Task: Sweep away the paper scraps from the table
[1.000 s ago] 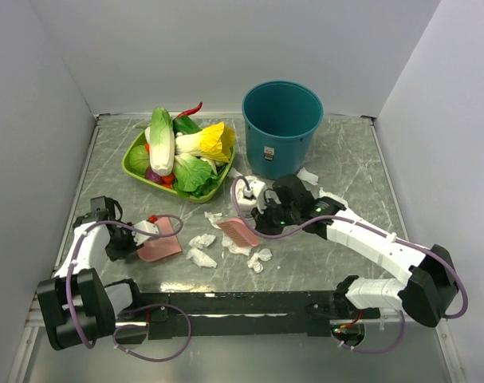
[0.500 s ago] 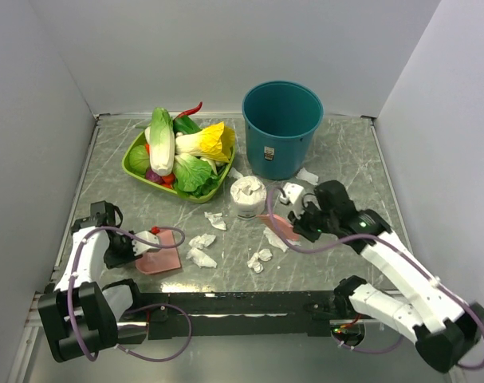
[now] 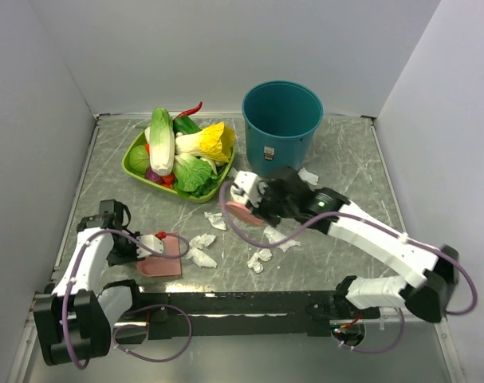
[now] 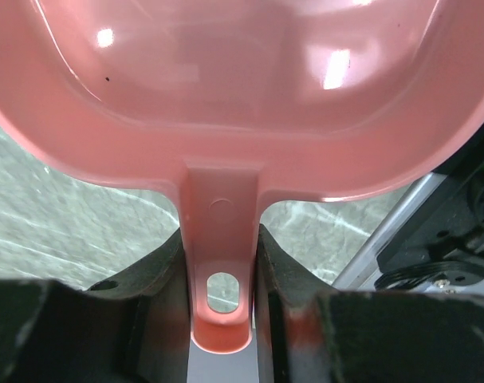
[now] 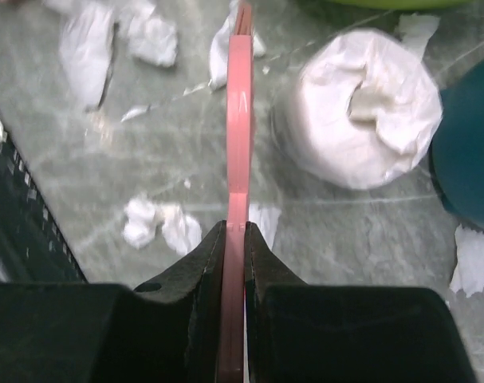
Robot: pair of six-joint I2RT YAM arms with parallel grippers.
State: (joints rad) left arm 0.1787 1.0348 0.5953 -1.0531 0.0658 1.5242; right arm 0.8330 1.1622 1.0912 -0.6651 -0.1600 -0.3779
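I see my table (image 3: pixel 353 167) bearing paper scraps (image 3: pixel 202 257) near centre, green tray (image 3: pixel 138 169) far left, teal bucket (image 3: pixel 281 128) far, dustpan (image 3: pixel 162 255) apparently resting near left.

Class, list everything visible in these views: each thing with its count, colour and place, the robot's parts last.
paper scraps: several, white, scattered mid-table
table: one, grey marbled, under everything
bucket: one, teal, far centre
tray: one, green, far left
vegetables: several, mixed colours, in tray
tissue roll: one, white, before bucket
dustpan: one, pink, in left hand
brush: one, pink, in right hand
left hand: one, black, shut on dustpan
right hand: one, black, shut on brush
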